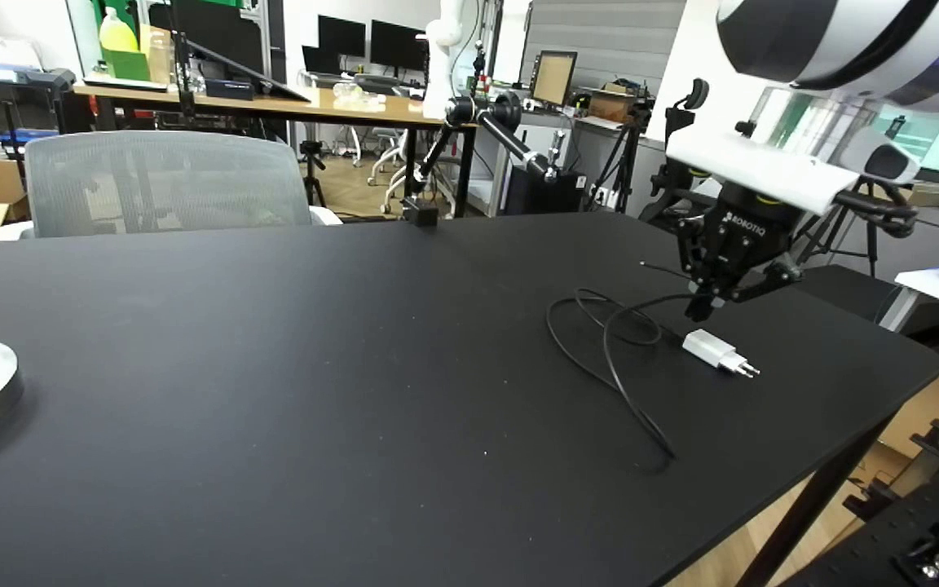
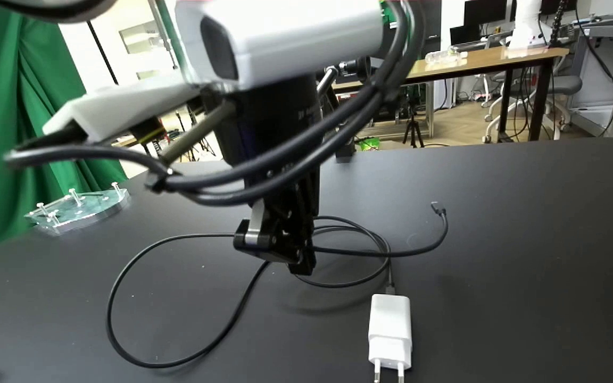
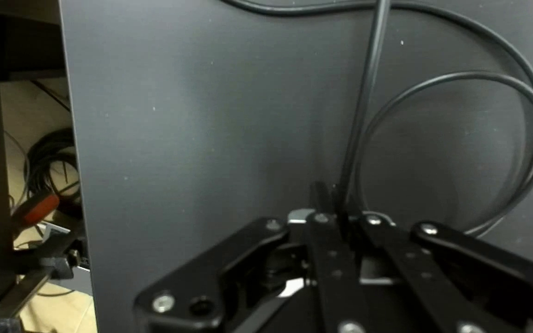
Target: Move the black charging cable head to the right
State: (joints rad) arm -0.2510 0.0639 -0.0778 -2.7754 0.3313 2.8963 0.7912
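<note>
The black charging cable head (image 1: 645, 265) is a small plug tip at the free end of a thin black cable (image 1: 616, 371). It also shows in an exterior view (image 2: 437, 208), right of the gripper and apart from it. In the wrist view the cable (image 3: 369, 78) runs between the fingertips; the head is not in that view. My gripper (image 1: 704, 308) is shut on the cable some way behind the head and sits a little above the black table. It also shows in an exterior view (image 2: 302, 260) and the wrist view (image 3: 336, 203).
A white charger (image 1: 710, 349) is on the cable's other end and lies on the table, also in an exterior view (image 2: 390, 325). Loops of cable lie around the gripper. A clear plate with bolts (image 2: 80, 210) stands at the table's far left there. The table edge (image 3: 74, 138) runs down the wrist view.
</note>
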